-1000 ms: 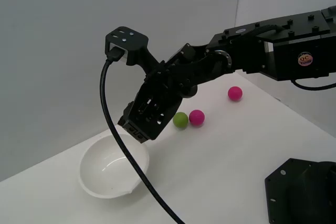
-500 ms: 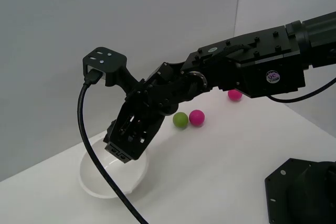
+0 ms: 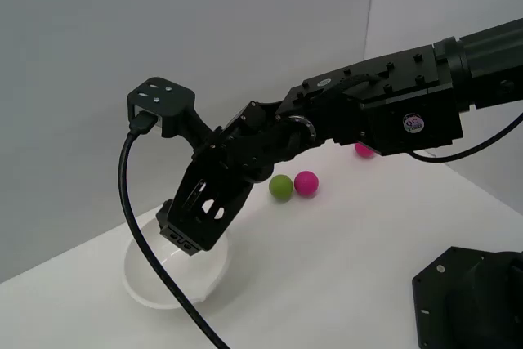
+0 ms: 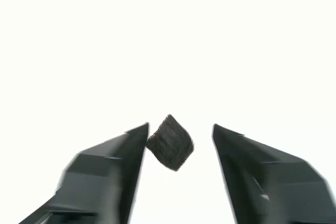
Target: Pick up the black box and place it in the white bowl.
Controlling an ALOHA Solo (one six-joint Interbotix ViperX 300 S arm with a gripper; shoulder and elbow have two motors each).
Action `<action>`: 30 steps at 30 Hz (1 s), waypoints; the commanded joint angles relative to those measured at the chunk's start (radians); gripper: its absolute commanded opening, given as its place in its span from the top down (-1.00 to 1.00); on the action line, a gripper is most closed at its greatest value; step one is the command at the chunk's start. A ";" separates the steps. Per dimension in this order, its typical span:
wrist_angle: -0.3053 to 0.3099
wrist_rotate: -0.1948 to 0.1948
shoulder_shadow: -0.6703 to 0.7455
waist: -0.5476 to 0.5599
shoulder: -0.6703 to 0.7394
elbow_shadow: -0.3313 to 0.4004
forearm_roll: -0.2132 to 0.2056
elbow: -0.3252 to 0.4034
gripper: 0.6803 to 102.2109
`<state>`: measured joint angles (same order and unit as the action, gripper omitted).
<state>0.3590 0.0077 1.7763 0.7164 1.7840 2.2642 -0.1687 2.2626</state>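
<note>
In the wrist view the black box (image 4: 170,142), a tiny matte black cube, shows blurred between my two fingers against the bright white of the bowl. It is close to one finger (image 4: 113,166) and clearly apart from the other (image 4: 262,171). My gripper (image 4: 180,127) is open, its jaws wider than the cube. In the exterior view my gripper (image 3: 184,239) points down over the white bowl (image 3: 140,277), just above its rim. The cube is hidden there behind the fingers.
A green ball (image 3: 281,187) and a pink ball (image 3: 306,182) lie together on the white table behind the bowl. Another pink ball (image 3: 362,151) is partly hidden by the arm. A black robot base (image 3: 470,300) stands at the exterior view's lower right.
The arm has swung towards the exterior view's left and lowered, so the gripper has gone from beside the bowl's rim to over the bowl.
</note>
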 commanded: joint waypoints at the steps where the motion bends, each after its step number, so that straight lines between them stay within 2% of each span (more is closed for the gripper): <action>1: -0.008 0.000 0.009 0.014 0.002 -0.021 -0.037 -0.014 -0.83; 2: -0.008 0.000 0.005 0.014 -0.003 -0.020 -0.041 -0.014 -0.98; 12: -0.003 -0.002 0.008 0.006 -0.002 -0.008 -0.043 -0.002 -0.96; 24: -0.003 0.006 0.141 -0.120 0.133 0.101 -0.034 0.106 -0.93; 27: -0.003 0.009 0.175 -0.161 0.169 0.132 -0.032 0.137 -0.83; 30: -0.003 0.009 0.216 -0.198 0.210 0.166 -0.025 0.169 -0.40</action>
<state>0.3559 0.0046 1.9436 0.5262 1.9512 2.4237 -0.1933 2.4206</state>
